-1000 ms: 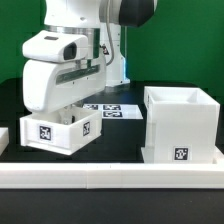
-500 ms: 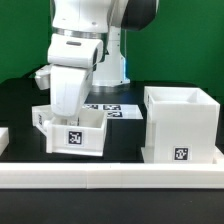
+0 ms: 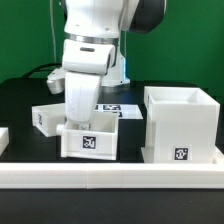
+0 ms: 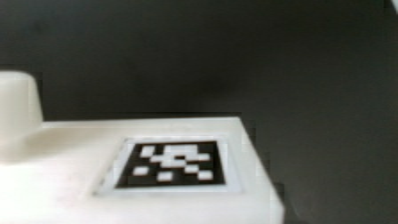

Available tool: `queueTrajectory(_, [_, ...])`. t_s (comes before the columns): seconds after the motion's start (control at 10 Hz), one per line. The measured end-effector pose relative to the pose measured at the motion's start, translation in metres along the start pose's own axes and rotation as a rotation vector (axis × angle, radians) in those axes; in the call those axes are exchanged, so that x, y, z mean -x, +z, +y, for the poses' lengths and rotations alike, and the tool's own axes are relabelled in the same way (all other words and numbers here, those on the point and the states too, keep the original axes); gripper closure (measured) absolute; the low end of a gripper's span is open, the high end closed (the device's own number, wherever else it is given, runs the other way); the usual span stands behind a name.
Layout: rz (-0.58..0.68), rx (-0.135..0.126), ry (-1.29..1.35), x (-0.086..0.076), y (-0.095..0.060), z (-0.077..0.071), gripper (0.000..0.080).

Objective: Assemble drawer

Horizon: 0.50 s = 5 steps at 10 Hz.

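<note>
The drawer's tall white housing (image 3: 180, 125) stands at the exterior view's right, open side up, with a tag on its front. A low white tray (image 3: 92, 139) with a tag on its front sits just left of the housing, apart from it. My gripper (image 3: 82, 122) reaches down into this tray at its back wall and is shut on it; the fingertips are hidden inside. A second tray (image 3: 47, 117) lies behind and to the left. The wrist view shows a white tray face with a tag (image 4: 175, 163) close up.
The marker board (image 3: 112, 108) lies flat behind the trays. A long low white rail (image 3: 110, 176) runs along the front edge. A white part (image 3: 3, 137) shows at the left edge. A blurred white rounded shape (image 4: 15, 105) is in the wrist view.
My gripper has moved to the exterior view's right, taking the front tray with it toward the housing. The second tray behind has come into view.
</note>
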State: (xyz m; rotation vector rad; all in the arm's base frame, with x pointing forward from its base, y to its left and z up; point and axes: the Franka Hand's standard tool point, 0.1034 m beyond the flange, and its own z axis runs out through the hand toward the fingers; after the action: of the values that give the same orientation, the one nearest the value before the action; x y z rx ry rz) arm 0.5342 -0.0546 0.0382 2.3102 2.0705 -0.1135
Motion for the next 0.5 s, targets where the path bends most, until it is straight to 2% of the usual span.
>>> queueTrajectory(0.2, [0.013,-0.003,0.006,-0.017,0.002,-0.002,0.0758])
queueTrajectory(0.5, [0.015,-0.009,0.01,-0.016,0.003,-0.003,0.0758])
